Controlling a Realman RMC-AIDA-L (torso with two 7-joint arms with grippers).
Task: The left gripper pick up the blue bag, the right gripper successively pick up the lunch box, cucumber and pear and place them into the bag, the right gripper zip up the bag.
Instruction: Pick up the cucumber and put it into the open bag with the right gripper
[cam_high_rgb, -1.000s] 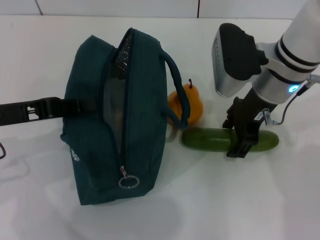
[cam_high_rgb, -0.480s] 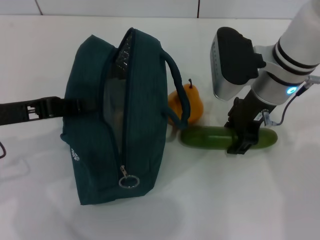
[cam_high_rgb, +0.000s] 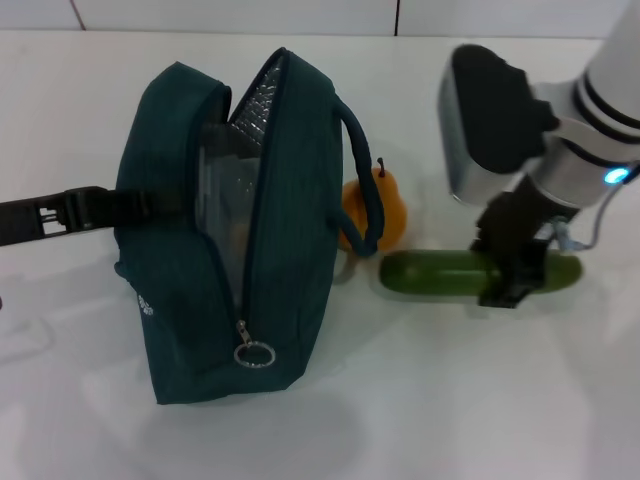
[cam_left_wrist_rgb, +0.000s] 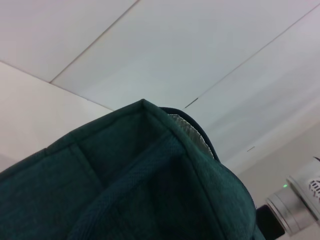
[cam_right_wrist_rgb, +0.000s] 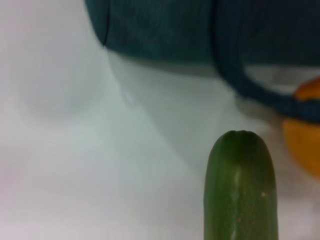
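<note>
**Right claw on the cucumber, bag opened wider**

The left gripper (cam_high_rgb: 128, 207) comes in flat from the left and has the blue bag (cam_high_rgb: 235, 225) by its side; its fingers are nearly shut. The pear (cam_high_rgb: 378, 208) sits between bag and right gripper (cam_high_rgb: 522, 262), whose fingers straddle the cucumber (cam_high_rgb: 440, 272), closed onto it. Compared with a second ago, the bag gapes wider and the cucumber has shifted right.

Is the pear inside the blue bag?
No, the pear sits on the table beside the blue bag, behind the cucumber.
</note>
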